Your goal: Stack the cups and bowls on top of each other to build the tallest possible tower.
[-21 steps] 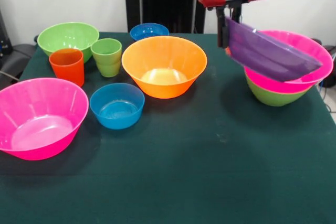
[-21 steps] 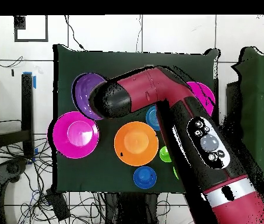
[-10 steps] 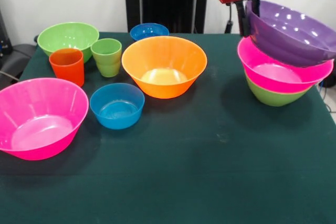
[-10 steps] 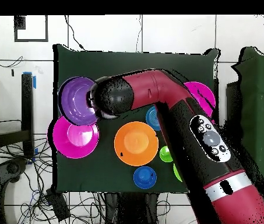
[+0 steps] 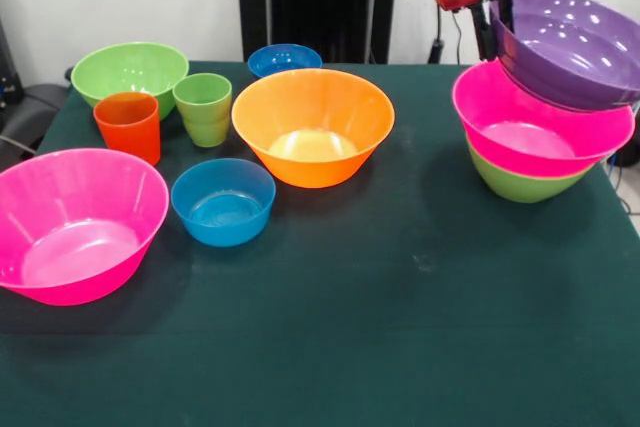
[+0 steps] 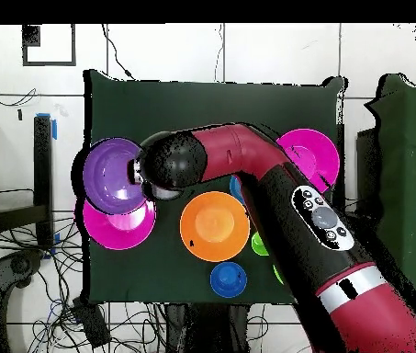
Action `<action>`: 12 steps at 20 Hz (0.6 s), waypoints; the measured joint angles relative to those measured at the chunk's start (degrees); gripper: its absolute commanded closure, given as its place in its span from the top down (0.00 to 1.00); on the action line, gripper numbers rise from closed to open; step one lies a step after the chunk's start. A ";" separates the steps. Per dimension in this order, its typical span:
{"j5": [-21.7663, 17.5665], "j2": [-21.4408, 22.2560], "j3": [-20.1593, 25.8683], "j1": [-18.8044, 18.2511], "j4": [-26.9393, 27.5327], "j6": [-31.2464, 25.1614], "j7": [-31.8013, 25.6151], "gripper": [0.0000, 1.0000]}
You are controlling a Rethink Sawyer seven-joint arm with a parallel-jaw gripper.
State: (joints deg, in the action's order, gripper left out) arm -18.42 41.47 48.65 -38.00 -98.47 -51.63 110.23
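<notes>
My gripper (image 5: pixel 497 29) is shut on the left rim of the shallow purple bowl (image 5: pixel 572 45), holding it about level over the tower. The tower is a big pink bowl (image 5: pixel 540 135) nested in a green bowl (image 5: pixel 520 185) at the table's right. I cannot tell whether the purple bowl touches the pink one. Overhead, the purple bowl (image 6: pixel 110 170) overlaps the pink bowl (image 6: pixel 119 223). On the table stand an orange bowl (image 5: pixel 313 125), two blue bowls (image 5: pixel 223 202) (image 5: pixel 285 57), a green bowl (image 5: pixel 128 69), a pink bowl (image 5: pixel 75 222), a green cup (image 5: pixel 204 107) and an orange-red cup (image 5: pixel 128 125).
The tower stands close to the table's right edge (image 5: pixel 612 197). The arm (image 6: pixel 275 198) crosses the table above the orange bowl (image 6: pixel 214 225) overhead and hides the cups. Bare green cloth (image 5: pixel 400 327) fills the near part of the table.
The purple bowl went from steeply tilted to about level and moved right and up, over the pink and green stack. The gripper moved right with it.
</notes>
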 measured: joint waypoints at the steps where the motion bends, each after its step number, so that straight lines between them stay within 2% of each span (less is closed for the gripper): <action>1: 0.09 -0.50 0.12 -0.13 -0.22 0.01 0.00 0.00; 12: -0.02 -11.09 0.38 -1.44 -0.69 0.04 0.00 0.00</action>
State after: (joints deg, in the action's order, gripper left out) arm -18.45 30.38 49.03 -39.44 -99.16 -51.60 110.23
